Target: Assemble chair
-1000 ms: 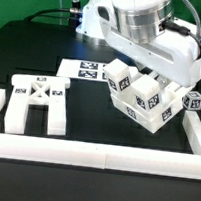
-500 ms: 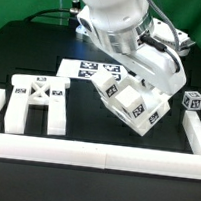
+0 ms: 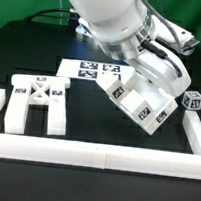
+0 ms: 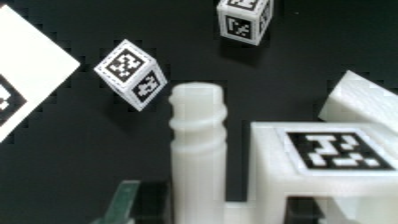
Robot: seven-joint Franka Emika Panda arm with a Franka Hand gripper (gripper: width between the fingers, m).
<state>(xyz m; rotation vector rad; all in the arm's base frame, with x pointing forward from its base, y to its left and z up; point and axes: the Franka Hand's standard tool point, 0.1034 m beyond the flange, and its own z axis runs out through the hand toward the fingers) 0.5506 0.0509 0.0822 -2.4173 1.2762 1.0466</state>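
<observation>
The gripper (image 4: 194,208) is clamped tight on a white post (image 4: 199,130) of the chair. In the wrist view the post rises from between the jaws, and one dark finger (image 4: 125,203) lies close against its side with no gap showing. The post has a rounded top and a narrower neck just below it. Just beside its lower part sits a flat-topped white block (image 4: 329,150) with a black-and-white square tag on its upper face.

In the exterior view the held piece is a cluster of blocky white parts (image 3: 143,103), hanging under the wrist to the right of centre. It is tilted, with one corner low toward the black table (image 3: 87,117); whether that corner touches the table I cannot tell. Several tags show on its faces. The fingers themselves are hidden there behind the arm and the parts.

The X-braced frame (image 3: 36,102) lies flat on the table at the exterior view's left, well apart from the cluster; it has three tags near its top, and its two legs point toward the front rail. A small tagged block (image 3: 194,100) stands at the exterior view's right, near the side rail and apart from the cluster. The wrist view shows two tagged block ends beyond the post, one nearer (image 4: 134,70) and one farther (image 4: 246,20); whether the nearer one belongs to the held cluster I cannot tell.

The marker board (image 3: 90,69) lies flat behind the cluster, partly covered by the arm; the border rails (image 3: 93,154) edge the table.
</observation>
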